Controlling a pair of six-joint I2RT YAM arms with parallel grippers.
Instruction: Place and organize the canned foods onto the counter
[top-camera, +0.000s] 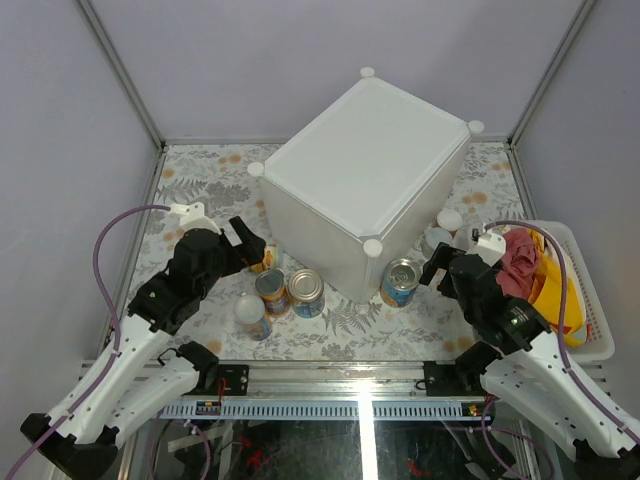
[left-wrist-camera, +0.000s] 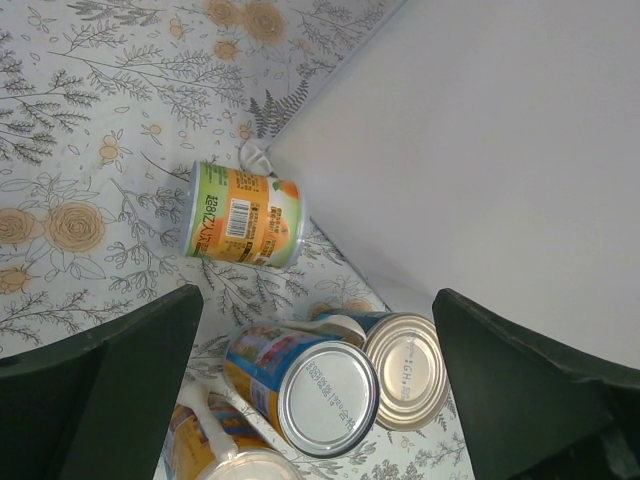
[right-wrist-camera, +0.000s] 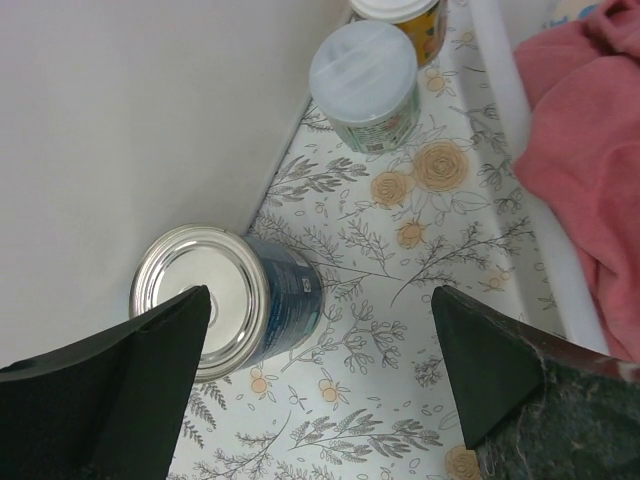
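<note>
The counter (top-camera: 370, 160) is a big white box at mid-table with a bare top. Left of it are an orange can (top-camera: 265, 260) on its side, two upright silver-topped blue cans (top-camera: 271, 290) (top-camera: 306, 292) and a white-lidded can (top-camera: 252, 315). My left gripper (top-camera: 250, 245) hovers open above them; the left wrist view shows the orange can (left-wrist-camera: 245, 215) and the silver tops (left-wrist-camera: 325, 397) between its fingers (left-wrist-camera: 130, 370). My right gripper (top-camera: 440, 268) is open beside a blue can (top-camera: 401, 280), whose silver top (right-wrist-camera: 205, 300) lies by its left finger. Two white-lidded cans (right-wrist-camera: 365, 85) (right-wrist-camera: 400, 15) stand further back.
A white slatted basket (top-camera: 590, 345) with a pink cloth (top-camera: 520, 262) and yellow items stands at the right edge, close to my right arm. The counter's wall (right-wrist-camera: 130, 110) is just left of the right gripper. Grey enclosure walls surround the floral-patterned table (top-camera: 200, 180).
</note>
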